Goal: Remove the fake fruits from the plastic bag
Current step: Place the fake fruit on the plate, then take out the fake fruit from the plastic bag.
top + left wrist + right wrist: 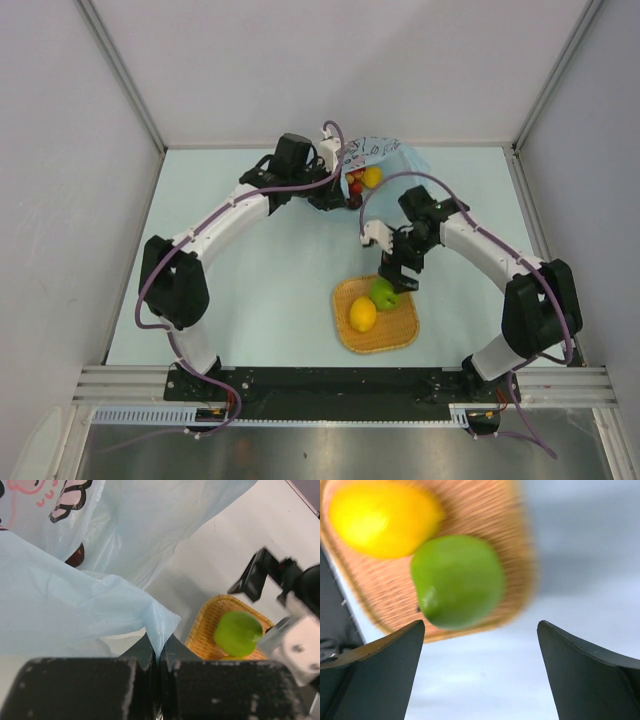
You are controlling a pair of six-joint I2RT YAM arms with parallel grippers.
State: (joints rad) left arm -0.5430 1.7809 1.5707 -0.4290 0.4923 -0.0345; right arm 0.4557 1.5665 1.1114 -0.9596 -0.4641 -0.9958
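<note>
Arched inward over the bench with both white-and-black jointed arms.
Pinches a fold of thin light-blue plastic bag (75,615) in the black two-finger left end effector (160,655), fingers pressed together; hangs the black right end effector (480,627) pointing down, fingers spread wide.

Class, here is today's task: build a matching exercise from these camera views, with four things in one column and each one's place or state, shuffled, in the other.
Column one
1. round glossy green plastic fruit
2. thin crinkly light-blue plastic bag
3. right gripper
4. small red plastic fruit

Column two
A. jaws open, holding nothing
B. on the orange woven square tray
C. inside the bag
D. pinched in the shut jaws of the left gripper

Pairs: 1-B, 2-D, 3-A, 4-C
</note>
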